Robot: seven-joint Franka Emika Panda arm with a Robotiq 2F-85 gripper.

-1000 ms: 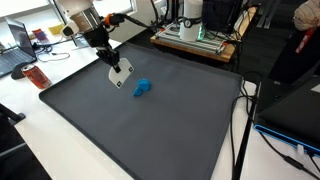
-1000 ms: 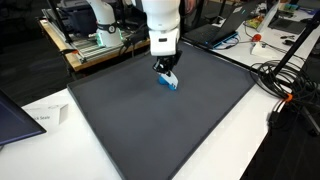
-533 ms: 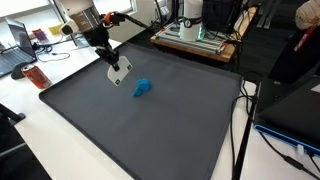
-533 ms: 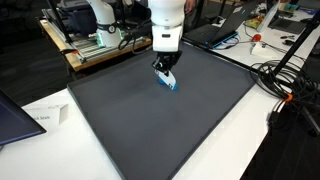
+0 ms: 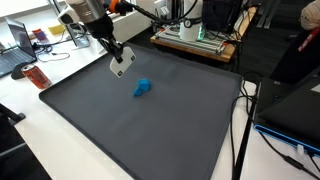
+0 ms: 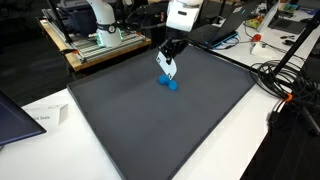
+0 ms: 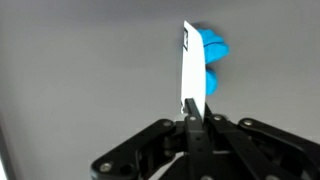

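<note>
Since the jaws were pinched shut on one edge of the white card, it hung edge-on below the gripper, clear of the mat, while the blue object lay loose on the mat's far half, just beneath.

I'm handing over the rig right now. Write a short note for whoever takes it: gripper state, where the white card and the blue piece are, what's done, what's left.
The gripper has its fingers shut on the white card, pinched at one edge; the wrist view shows the card edge-on.
The card hangs from the fingers, apparently clear of the grey mat.
The blue piece lies on the mat beside and below the card, apart from it and untouched.
Done: card grasped and off the mat.
Left: card not yet put down; blue piece not handled.
</note>
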